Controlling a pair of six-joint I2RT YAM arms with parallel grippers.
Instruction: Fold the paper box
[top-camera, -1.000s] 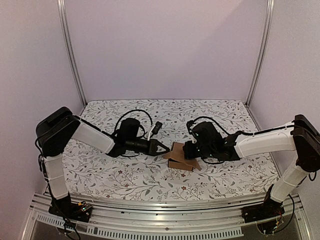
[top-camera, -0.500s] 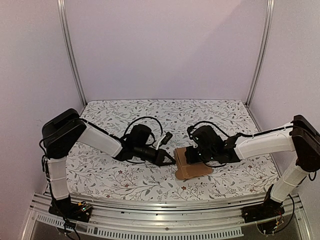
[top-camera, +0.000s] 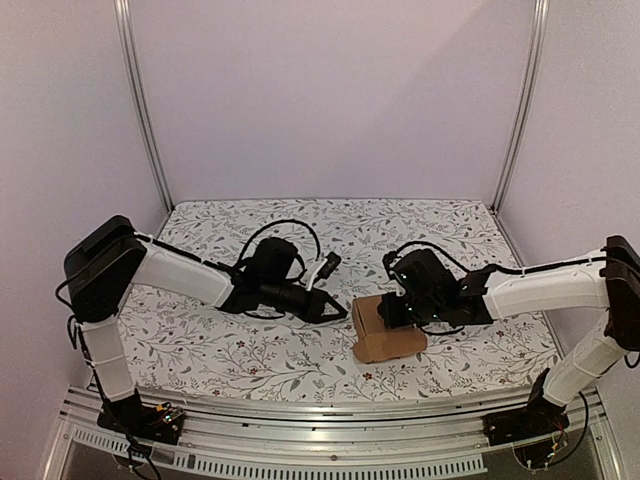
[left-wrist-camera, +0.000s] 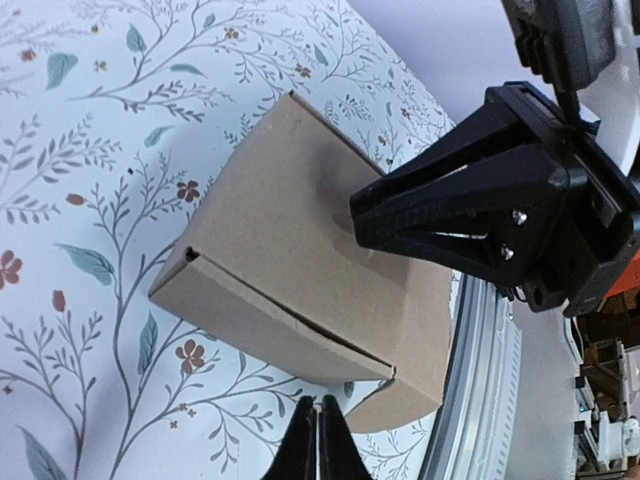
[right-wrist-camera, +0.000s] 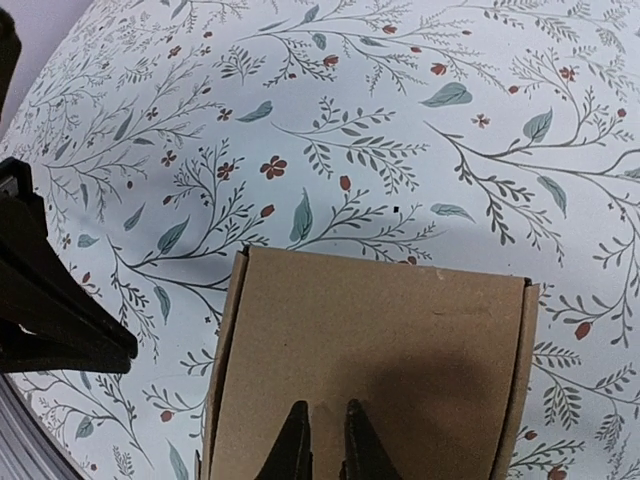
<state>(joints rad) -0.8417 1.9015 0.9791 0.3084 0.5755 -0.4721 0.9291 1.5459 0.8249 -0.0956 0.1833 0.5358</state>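
The paper box (top-camera: 388, 332) is a small brown carton standing closed on the floral table, with a seam along its near side (left-wrist-camera: 300, 270). My left gripper (top-camera: 343, 312) is shut and points at the box's left side, its tips (left-wrist-camera: 320, 432) just short of the lower edge and holding nothing. Coming from the right, my right gripper (top-camera: 397, 309) rests over the box's top face (right-wrist-camera: 370, 350). Its tips (right-wrist-camera: 321, 425) stand a narrow gap apart on the cardboard, nothing between them. The left wrist view shows it as a black wedge (left-wrist-camera: 480, 210) touching the top.
The floral tablecloth (top-camera: 250, 350) covers the table. A metal rail (top-camera: 330, 410) runs along the near edge, close behind the box in the left wrist view (left-wrist-camera: 480, 400). Frame posts (top-camera: 140, 100) and pale walls enclose the back and sides.
The box went from a loose, half-open piece to a closed carton and shifted right and nearer. The right gripper's tips have parted slightly. The left gripper followed toward the box's left side.
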